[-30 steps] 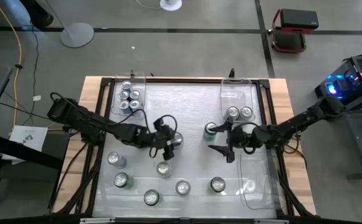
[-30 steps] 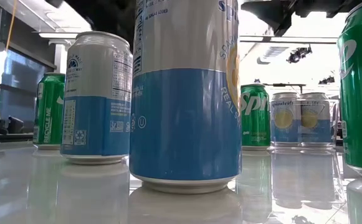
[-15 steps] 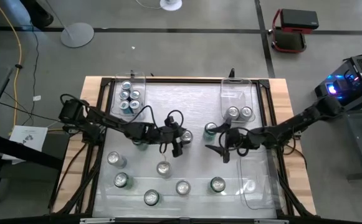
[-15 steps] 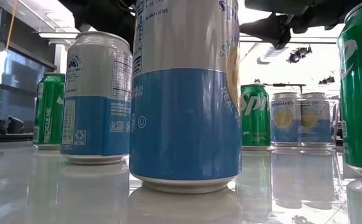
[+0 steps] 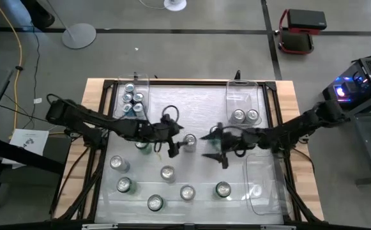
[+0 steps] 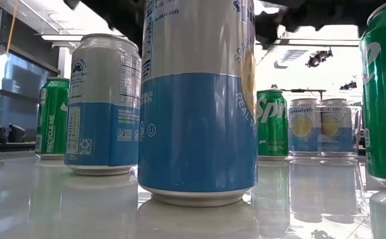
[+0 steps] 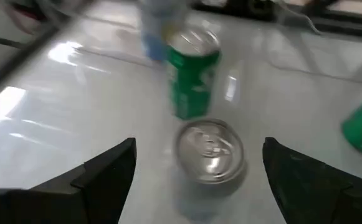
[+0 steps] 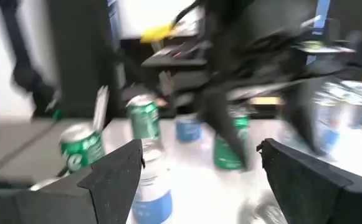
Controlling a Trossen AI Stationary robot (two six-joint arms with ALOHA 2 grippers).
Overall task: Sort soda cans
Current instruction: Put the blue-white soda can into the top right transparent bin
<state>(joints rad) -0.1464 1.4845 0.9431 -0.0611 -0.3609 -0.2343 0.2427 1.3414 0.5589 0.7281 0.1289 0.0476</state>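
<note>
Soda cans stand upright on the white table top (image 5: 198, 105). A silver-topped can (image 5: 189, 140) stands mid-table, and several more (image 5: 167, 172) stand toward the near edge. My left gripper (image 5: 174, 147) is open just left of the mid-table can. In the left wrist view that can (image 7: 209, 147) stands between the fingers, with a green can (image 7: 193, 76) beyond it. My right gripper (image 5: 212, 146) is open to the right of the same can and touches nothing. In the low view a blue-and-silver can (image 6: 196, 99) fills the foreground.
A clear bin at the far left (image 5: 133, 99) holds several cans. Another at the far right (image 5: 244, 96) holds two cans (image 5: 245, 116). A third clear bin (image 5: 263, 185) lies near right. A black frame (image 5: 191, 82) rims the table. The two grippers are close together mid-table.
My right gripper has moved toward the table's left, toward the mid-table can, staying open. My left gripper swung right over that can and has drawn back a little to the left.
</note>
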